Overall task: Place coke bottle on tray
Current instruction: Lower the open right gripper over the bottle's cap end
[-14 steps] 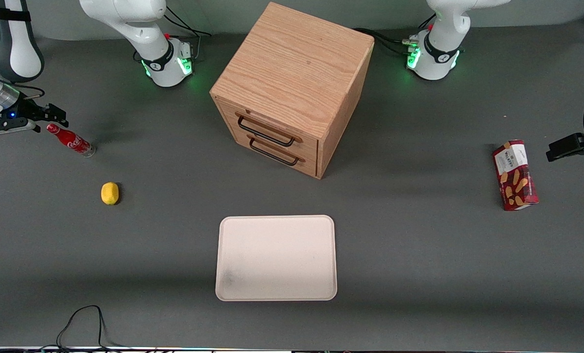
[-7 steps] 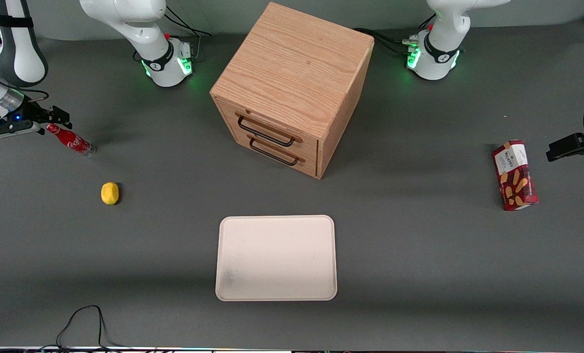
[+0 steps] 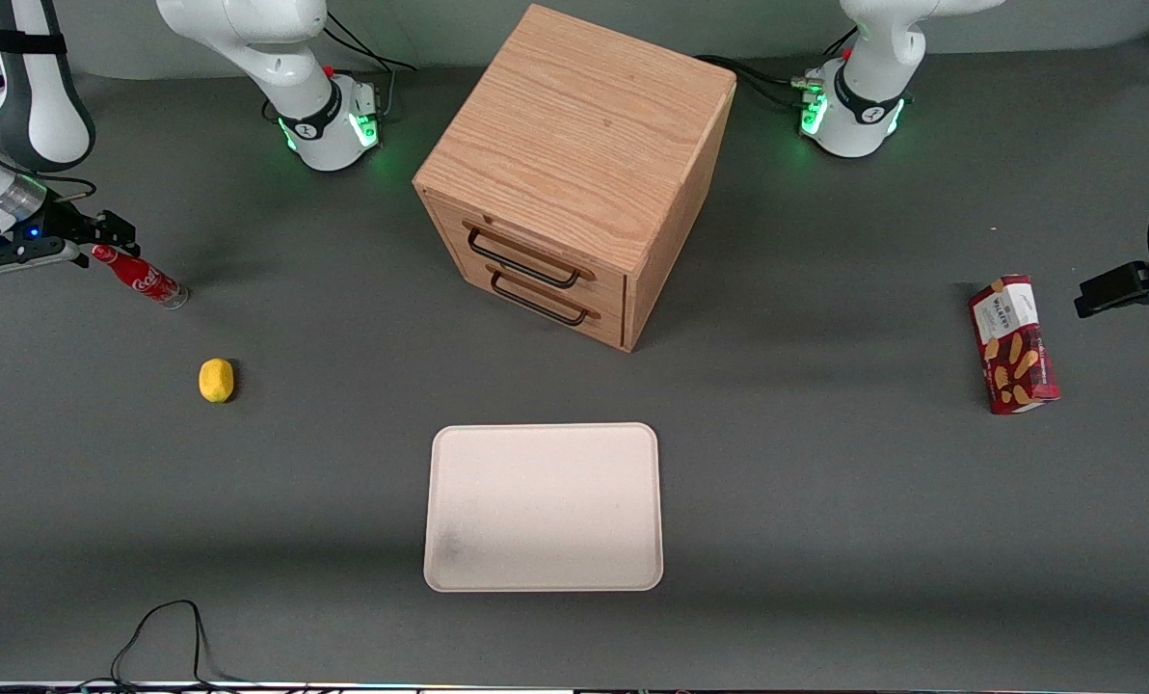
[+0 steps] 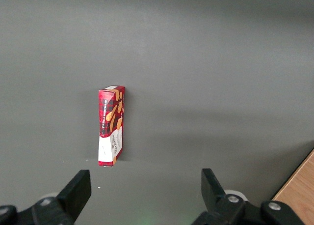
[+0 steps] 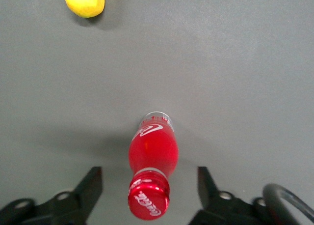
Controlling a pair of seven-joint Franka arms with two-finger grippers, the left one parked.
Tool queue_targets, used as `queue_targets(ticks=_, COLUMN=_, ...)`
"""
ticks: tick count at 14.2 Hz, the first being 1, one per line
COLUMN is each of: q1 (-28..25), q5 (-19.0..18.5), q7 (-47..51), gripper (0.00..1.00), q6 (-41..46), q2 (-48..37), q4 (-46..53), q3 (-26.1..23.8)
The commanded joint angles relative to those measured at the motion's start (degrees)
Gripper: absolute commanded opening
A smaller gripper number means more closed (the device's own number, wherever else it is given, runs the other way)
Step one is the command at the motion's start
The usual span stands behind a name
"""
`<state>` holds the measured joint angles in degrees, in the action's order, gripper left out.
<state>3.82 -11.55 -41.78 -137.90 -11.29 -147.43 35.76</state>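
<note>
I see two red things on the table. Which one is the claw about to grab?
The coke bottle, standing at the working arm's end with the open gripper just above its cap. The wafer box, also red, sits toward the parked arm's end.

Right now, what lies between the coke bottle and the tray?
Only the lemon, on bare table in the front view, between coke bottle and tray; the tool hovers above the bottle.
</note>
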Motion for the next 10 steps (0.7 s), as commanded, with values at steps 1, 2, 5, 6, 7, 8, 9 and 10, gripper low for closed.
queue_targets(ticks=1, q1=0.05, q5=1.44, q7=-2.17, gripper=0.45, q6=-0.18, q2=-0.14, q4=0.3, q3=-0.16)
queue_targets(ticks=2, q1=0.05, q5=1.44, q7=-2.17, gripper=0.35, q6=-0.09, q2=-0.22, q4=0.3, q3=-0.16)
queue_targets(ticks=5, q1=0.05, q5=1.44, q7=-2.34, gripper=0.18, q6=0.18, q2=-0.4, q4=0.38, q3=-0.16)
queue_targets(ticks=6, q1=0.05, q5=1.44, q7=-2.34, gripper=0.15, q6=0.18, q2=-0.49, q4=0.39, q3=-0.16)
queue_targets(ticks=7, q1=0.05, q5=1.44, q7=-2.34, gripper=0.14, q6=0.26, q2=-0.49, q4=0.39, q3=-0.16)
queue_targets(ticks=8, q1=0.05, q5=1.44, q7=-2.26, gripper=0.14, q6=0.44, q2=-0.75, q4=0.56, q3=-0.25)
queue_targets(ticks=9, q1=0.22, q5=1.44, q7=-1.91, gripper=0.14, q6=1.22, q2=-1.54, q4=1.17, q3=-1.64)
queue_targets(ticks=10, q1=0.4, q5=1.44, q7=-1.21, gripper=0.14, q6=3.14, q2=-2.33, q4=2.48, q3=-3.13)
